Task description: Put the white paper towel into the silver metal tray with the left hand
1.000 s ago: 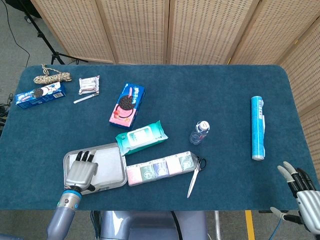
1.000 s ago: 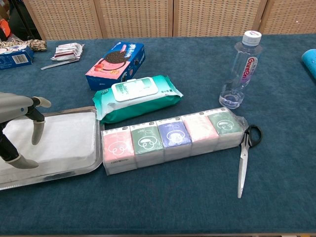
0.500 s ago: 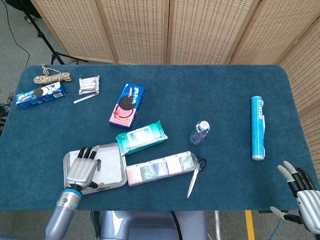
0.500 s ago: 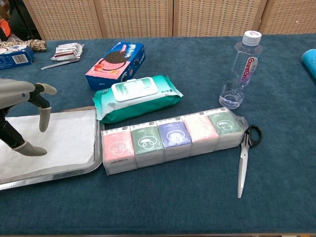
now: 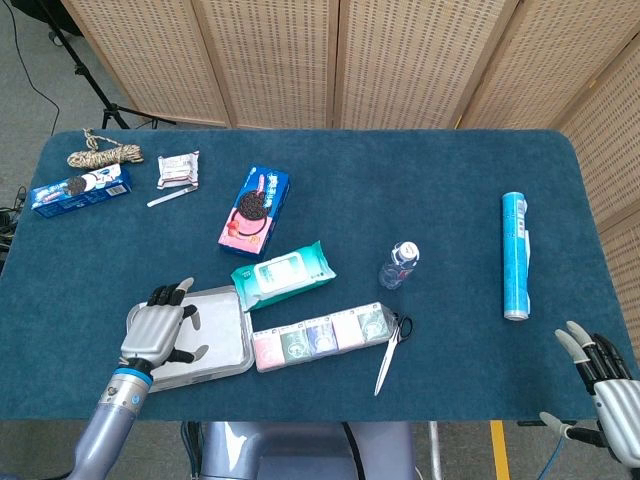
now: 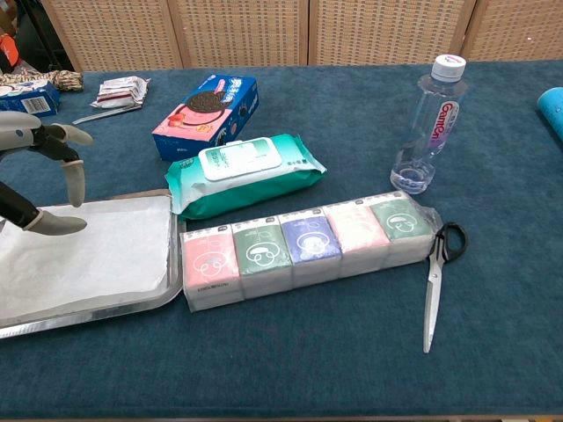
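- The white paper towel (image 6: 84, 255) lies flat inside the silver metal tray (image 6: 132, 304), near the table's (image 5: 420, 180) front edge.
- The left hand (image 5: 155, 328) hovers over the tray's left part, fingers (image 6: 74, 180) spread, holding nothing.
- The right hand (image 5: 600, 385) sits off the table's front right corner, fingers spread and empty.

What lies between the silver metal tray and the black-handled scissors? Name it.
The row of wrapped pastel tissue packs fills the stretch from the silver metal tray to the black-handled scissors. The chest view shows it best; the head view agrees.
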{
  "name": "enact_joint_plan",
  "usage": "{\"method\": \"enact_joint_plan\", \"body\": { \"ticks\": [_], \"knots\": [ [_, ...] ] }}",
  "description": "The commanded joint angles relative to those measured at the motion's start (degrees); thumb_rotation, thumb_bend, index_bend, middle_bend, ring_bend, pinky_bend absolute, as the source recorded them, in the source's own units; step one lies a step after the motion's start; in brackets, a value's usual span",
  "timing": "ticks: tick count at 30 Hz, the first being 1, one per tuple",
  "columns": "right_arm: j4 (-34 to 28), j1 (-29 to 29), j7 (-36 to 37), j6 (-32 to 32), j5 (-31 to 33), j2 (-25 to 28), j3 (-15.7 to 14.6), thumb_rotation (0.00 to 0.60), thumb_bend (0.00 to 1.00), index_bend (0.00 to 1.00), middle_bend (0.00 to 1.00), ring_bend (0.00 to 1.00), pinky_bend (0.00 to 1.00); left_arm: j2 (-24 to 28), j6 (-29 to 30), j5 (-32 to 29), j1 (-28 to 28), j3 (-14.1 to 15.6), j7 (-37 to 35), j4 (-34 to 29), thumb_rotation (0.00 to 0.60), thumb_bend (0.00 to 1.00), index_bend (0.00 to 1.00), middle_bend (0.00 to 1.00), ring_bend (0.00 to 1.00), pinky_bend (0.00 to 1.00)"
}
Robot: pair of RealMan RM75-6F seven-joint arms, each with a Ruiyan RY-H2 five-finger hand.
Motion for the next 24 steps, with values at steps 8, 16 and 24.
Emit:
{"method": "enact_joint_plan", "body": {
  "ticks": [8,16,24],
  "knots": [
    [0.2,0.0,0.5,0.3,0.1,0.1,0.1,0.6,0.0,0.0,0.0,0.0,0.0,6.4,-10.2,-14.8,-3.9,-2.2,-5.1,-2.3,0.449,0.24,0.46,0.0,0.01,0.04],
    [0.1,0.0,0.0,0.3,-0.3,0.0,0.0,0.6,0.0,0.0,0.0,0.0,0.0,9.4,-15.1,-22.1,-6.9,-2.8,-8.5,-3.2,0.458,0.24,0.44,0.0,0.02,0.05],
    [0.0,0.0,0.2,0.4,-0.1,0.1,0.1,0.6,0.0,0.0,0.0,0.0,0.0,10.1,-18.2,-26.5,-9.9,0.0,-8.9,-2.3,0.463,0.23,0.4,0.0,0.02,0.05]
  ]
}}
